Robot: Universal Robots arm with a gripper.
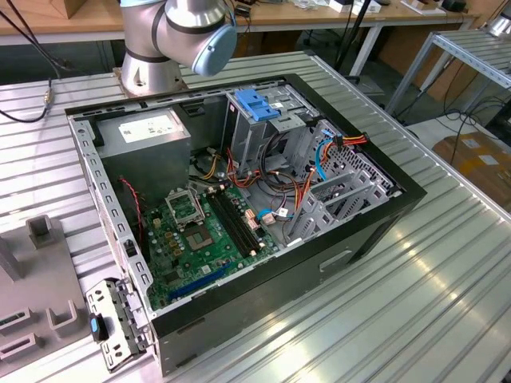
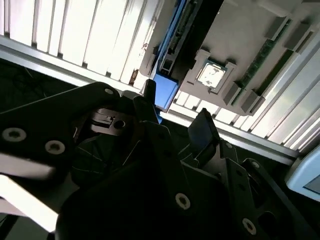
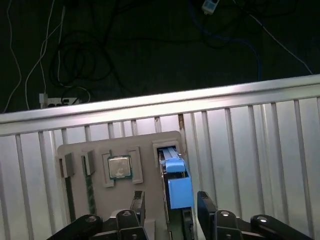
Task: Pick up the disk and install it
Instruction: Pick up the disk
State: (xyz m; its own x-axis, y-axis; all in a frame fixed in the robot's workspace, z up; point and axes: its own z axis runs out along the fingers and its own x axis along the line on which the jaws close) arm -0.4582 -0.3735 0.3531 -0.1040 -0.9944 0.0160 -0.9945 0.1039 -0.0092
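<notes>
as the disk (image 3: 179, 187) is standing on edge in its slot of the grey holder (image 3: 147, 142) on the ribbed worktop (image 3: 250, 150), blue rail upward, long axis running along the ribs, the released claw (image 3: 171, 197) is straddling it without gripping; pickup and installation in the open computer case (image 1: 239, 297) are both remaining.

Open computer case (image 1: 263, 297); ribbed metal table (image 1: 415, 303)
</notes>
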